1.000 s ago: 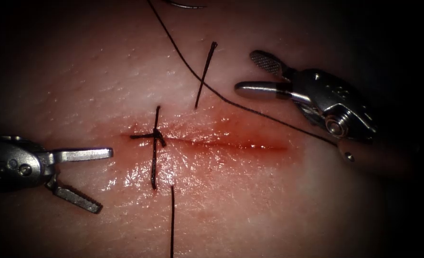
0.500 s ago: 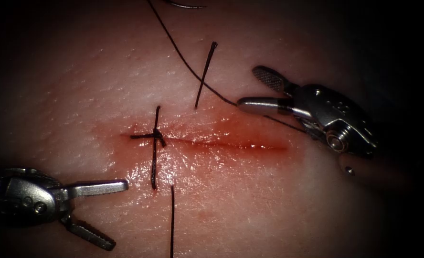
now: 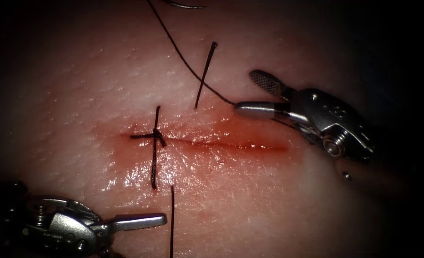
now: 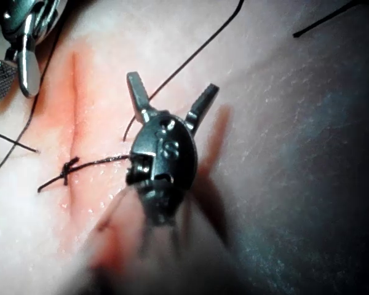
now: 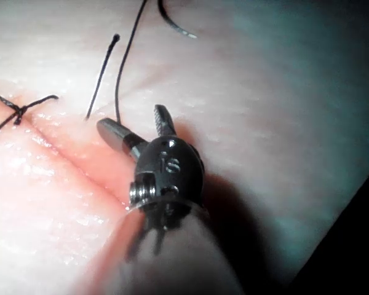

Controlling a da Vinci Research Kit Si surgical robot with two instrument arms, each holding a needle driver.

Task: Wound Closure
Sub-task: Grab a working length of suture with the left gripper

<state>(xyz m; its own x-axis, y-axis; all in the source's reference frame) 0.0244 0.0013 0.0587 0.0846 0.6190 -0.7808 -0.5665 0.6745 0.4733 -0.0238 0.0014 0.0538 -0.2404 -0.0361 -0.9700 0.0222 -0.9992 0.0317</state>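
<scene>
While both tools gaped empty, the thread [image 3: 183, 57] ran just under the right tool [image 3: 257, 93]; the left tool [image 4: 171, 98] hung below the cut [image 3: 221, 143], with the needle [image 3: 185, 5] lying well apart on the tissue [image 3: 78, 95].

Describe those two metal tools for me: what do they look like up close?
Both are polished silver steel. The right pincer has two slim jaws, one with a cross-hatched gripping face, hinged on a rounded head with a round pin. The left pincer has straight, blunt-ended jaws with toothed edges, and its domed head is stamped with small characters.
</scene>
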